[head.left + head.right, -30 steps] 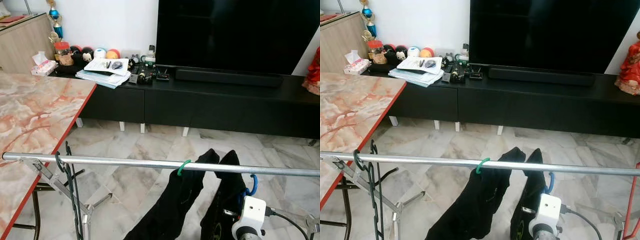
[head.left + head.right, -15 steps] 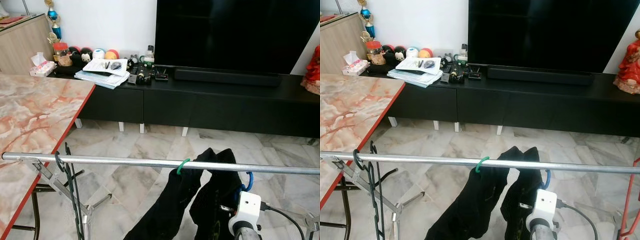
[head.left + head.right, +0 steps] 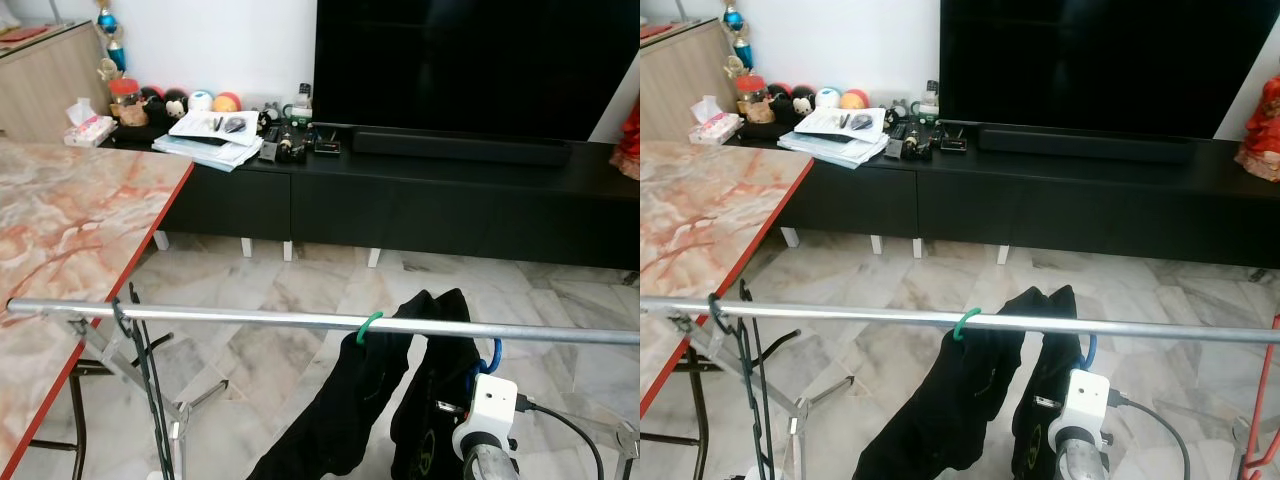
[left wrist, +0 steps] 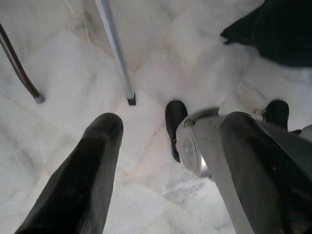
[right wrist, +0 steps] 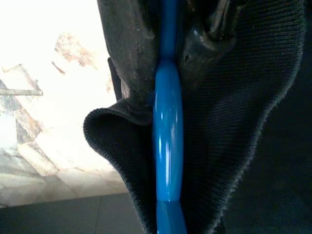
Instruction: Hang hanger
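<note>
Right now your right gripper [image 5: 168, 63] is clamped on the blue hanger [image 5: 167, 146], its dark garment [image 3: 435, 400] draped around it, at about five o'clock just below the metal rail [image 3: 250, 318]. At its nine o'clock, a green hanger [image 3: 368, 326] already hooks that rail. Your left gripper [image 4: 165, 161] hangs spread wide over the marble floor [image 4: 63, 78].

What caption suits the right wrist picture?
Right gripper clamps a blue hanger wrapped in a black garment.
</note>
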Controlling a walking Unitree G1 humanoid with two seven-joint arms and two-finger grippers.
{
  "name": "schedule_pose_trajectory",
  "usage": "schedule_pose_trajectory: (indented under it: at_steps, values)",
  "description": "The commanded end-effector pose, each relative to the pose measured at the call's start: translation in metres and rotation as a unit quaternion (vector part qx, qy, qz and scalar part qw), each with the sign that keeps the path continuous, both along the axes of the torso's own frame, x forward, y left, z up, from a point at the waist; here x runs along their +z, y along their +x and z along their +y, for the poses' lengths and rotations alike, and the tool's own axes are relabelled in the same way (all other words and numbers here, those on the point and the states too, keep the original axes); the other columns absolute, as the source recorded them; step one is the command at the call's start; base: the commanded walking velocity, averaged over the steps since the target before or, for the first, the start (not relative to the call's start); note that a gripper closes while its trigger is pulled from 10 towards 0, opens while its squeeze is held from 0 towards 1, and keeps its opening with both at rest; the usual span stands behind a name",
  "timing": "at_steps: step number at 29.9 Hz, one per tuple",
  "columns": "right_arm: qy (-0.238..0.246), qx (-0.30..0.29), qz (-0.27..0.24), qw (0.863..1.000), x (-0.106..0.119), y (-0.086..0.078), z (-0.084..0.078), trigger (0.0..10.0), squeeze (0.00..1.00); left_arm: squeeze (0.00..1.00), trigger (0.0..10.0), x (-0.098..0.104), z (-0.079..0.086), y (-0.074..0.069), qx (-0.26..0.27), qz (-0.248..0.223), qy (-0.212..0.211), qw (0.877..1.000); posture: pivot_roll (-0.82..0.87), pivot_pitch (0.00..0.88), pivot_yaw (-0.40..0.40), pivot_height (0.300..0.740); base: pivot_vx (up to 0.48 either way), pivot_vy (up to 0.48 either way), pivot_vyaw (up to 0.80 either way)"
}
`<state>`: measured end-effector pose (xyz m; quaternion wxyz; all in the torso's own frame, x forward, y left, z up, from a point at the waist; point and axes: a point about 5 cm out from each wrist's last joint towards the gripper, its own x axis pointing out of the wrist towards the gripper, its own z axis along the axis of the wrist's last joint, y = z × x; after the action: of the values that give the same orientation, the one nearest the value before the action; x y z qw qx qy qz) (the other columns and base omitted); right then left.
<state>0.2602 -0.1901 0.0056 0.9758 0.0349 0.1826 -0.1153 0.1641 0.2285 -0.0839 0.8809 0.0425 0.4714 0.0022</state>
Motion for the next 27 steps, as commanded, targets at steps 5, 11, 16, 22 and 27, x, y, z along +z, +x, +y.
schedule_pose_trajectory:
  at_steps: [5, 11, 16, 22, 27]
  values:
    - [-0.009, -0.002, -0.024, 1.000, 0.0069, 0.0056, -0.0017, 10.0, 0.00, 0.00, 10.0, -0.0034, 0.0011, -0.0076, 0.005, 0.017, -0.002, 1.000, 0.10, 0.000, -0.033, 0.740, -0.279, 0.000, 0.00]
    - [-0.010, 0.000, -0.020, 1.000, 0.0046, 0.0050, 0.0009, 10.0, 0.00, 0.00, 10.0, -0.0033, 0.0021, -0.0082, 0.005, 0.018, -0.001, 1.000, 0.10, 0.000, -0.031, 0.740, -0.279, 0.000, 0.00]
    - [-0.011, -0.001, -0.018, 1.000, 0.0035, 0.0051, 0.0009, 10.0, 0.00, 0.00, 10.0, -0.0033, 0.0024, -0.0083, 0.004, 0.019, -0.001, 1.000, 0.10, 0.000, -0.030, 0.740, -0.281, 0.000, 0.00]
    - [-0.011, -0.004, -0.017, 1.000, 0.0027, 0.0053, 0.0004, 10.0, 0.00, 0.00, 10.0, -0.0031, 0.0024, -0.0079, 0.003, 0.019, -0.001, 1.000, 0.11, 0.000, -0.030, 0.740, -0.280, 0.000, 0.00]
    - [-0.011, -0.004, -0.016, 1.000, 0.0024, 0.0057, 0.0004, 10.0, 0.00, 0.00, 10.0, -0.0031, 0.0023, -0.0078, 0.002, 0.018, -0.002, 1.000, 0.10, 0.000, -0.029, 0.740, -0.279, 0.000, 0.00]
